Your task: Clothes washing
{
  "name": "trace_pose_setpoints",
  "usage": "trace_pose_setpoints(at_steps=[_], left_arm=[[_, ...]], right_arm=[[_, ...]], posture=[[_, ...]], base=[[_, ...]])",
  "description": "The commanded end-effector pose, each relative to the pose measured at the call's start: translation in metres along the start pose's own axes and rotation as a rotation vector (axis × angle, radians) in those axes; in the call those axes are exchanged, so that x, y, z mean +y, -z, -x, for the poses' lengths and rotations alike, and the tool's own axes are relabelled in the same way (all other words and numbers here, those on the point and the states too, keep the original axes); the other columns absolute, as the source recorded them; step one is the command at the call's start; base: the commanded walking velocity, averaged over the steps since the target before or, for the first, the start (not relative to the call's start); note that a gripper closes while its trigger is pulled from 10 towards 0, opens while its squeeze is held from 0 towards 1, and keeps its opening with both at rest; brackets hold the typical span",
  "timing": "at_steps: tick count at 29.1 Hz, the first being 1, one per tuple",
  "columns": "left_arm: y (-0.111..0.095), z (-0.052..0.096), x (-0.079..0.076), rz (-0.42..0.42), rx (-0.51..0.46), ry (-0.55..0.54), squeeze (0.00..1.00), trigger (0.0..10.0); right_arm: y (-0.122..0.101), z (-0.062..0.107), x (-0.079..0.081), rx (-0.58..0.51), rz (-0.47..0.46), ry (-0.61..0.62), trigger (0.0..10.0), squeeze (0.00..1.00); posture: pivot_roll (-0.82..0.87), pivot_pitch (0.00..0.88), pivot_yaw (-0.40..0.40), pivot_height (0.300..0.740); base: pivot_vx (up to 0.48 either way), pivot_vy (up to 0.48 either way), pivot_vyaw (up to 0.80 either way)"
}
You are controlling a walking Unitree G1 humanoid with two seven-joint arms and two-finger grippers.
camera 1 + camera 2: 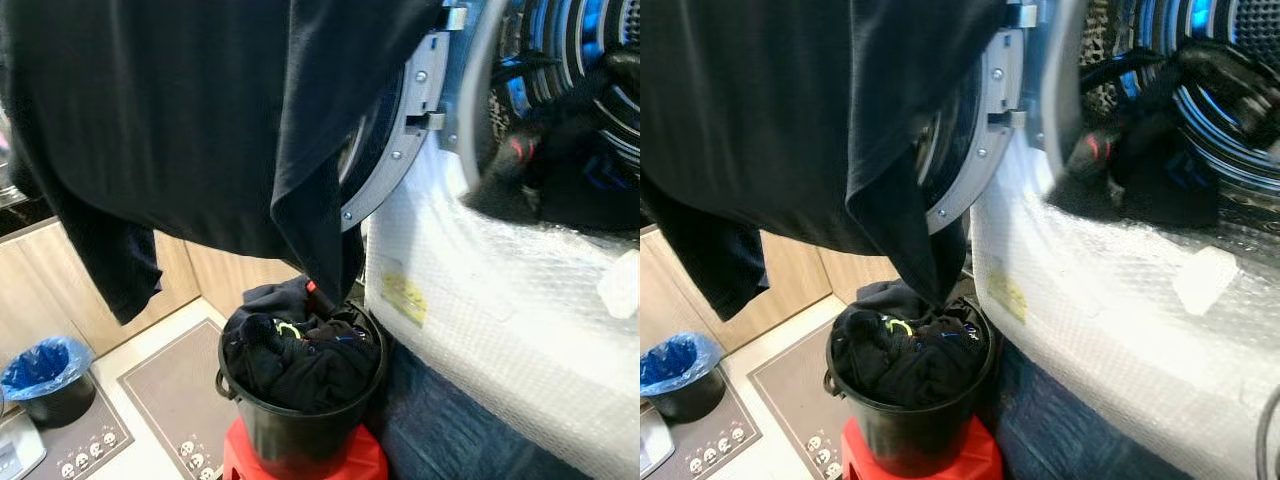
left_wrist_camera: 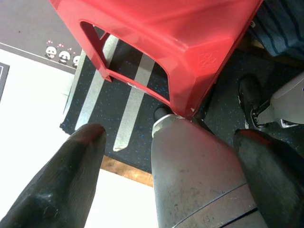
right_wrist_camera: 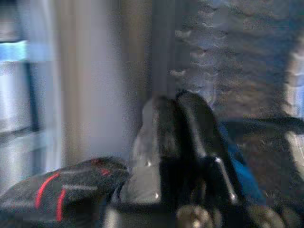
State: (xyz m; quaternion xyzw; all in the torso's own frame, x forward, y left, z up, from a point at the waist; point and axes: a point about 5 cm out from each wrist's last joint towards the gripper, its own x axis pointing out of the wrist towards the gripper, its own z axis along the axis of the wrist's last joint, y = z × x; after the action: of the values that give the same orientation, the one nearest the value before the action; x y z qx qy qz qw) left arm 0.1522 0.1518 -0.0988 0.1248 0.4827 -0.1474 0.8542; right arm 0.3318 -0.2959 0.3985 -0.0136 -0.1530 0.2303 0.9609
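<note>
Low beside the red stool, the left gripper hung with its two black fingers spread well apart and nothing between them, pointing down at a dark striped mat and the pale floor. On that stool stood a black bucket heaped with dark clothes, one of them showing a small yellow-green mark. To the left, on the floor, sat a small bin lined with a blue bag, next to a grey mat printed with little pandas, with pale wood cabinet fronts behind. Higher up, a large black garment hung across the upper left of the scene, its lowest fold reaching down toward the bucket. Behind it the washing machine's round door stood open. The machine's front, to the right, was wrapped in bubble film and carried a yellow label. Farther in, at the mouth of the drum, the right gripper had its fingers pressed together, blurred, and whether cloth was pinched between them could not be told; a dark item with red marks hung from the gripper.
</note>
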Motion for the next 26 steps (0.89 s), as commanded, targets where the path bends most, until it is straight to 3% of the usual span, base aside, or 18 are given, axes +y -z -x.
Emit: trace_pose_setpoints(at_steps=[1,7,11,13,15,20,24,25,26], left_arm=[[0.018,0.003,-0.006,0.009,0.076,0.025,0.00,10.0],[0.019,0.003,-0.009,0.020,0.075,0.034,0.00,10.0],[0.021,0.003,-0.012,0.025,0.076,0.042,0.00,10.0],[0.022,0.004,-0.012,0.027,0.077,0.044,0.00,10.0],[0.024,0.004,-0.014,0.031,0.078,0.047,0.00,10.0],[0.024,0.004,-0.015,0.036,0.076,0.048,0.00,10.0],[0.025,0.004,-0.015,0.039,0.075,0.043,0.00,10.0],[0.025,0.004,-0.014,0.041,0.075,0.039,0.00,10.0],[0.025,0.004,-0.014,0.041,0.075,0.039,0.00,10.0]], right_arm=[[-0.001,-0.010,-0.009,0.042,0.002,0.146,10.0,0.00],[-0.006,-0.017,-0.028,0.087,0.015,0.433,10.0,0.00],[-0.013,-0.010,-0.046,0.113,0.088,0.756,10.0,0.00],[-0.017,-0.008,-0.049,0.111,0.119,0.855,10.0,0.00],[-0.023,0.002,-0.057,0.101,0.129,1.057,10.0,0.00],[-0.022,0.019,-0.067,0.106,0.127,1.283,10.0,0.00],[-0.019,0.020,-0.068,0.117,0.113,1.317,10.0,0.00],[-0.018,0.014,-0.064,0.125,0.101,1.307,10.0,1.00],[-0.018,0.014,-0.064,0.125,0.101,1.307,10.0,1.00]], posture=[[-0.12,0.000,0.011,0.740],[-0.13,0.000,0.006,0.740],[-0.13,0.000,0.003,0.740],[-0.13,0.000,0.003,0.740],[-0.13,0.000,-0.001,0.740],[-0.11,0.000,-0.003,0.740],[-0.11,0.000,-0.003,0.740],[-0.11,0.000,-0.001,0.740],[-0.11,0.000,-0.001,0.740]], base=[[0.000,0.000,0.00],[0.000,0.000,0.00],[0.000,0.000,0.00],[0.000,0.000,0.00],[0.000,0.000,0.00],[0.000,0.000,0.00],[0.000,0.000,0.00],[0.000,0.000,0.00],[0.000,0.000,0.00]])
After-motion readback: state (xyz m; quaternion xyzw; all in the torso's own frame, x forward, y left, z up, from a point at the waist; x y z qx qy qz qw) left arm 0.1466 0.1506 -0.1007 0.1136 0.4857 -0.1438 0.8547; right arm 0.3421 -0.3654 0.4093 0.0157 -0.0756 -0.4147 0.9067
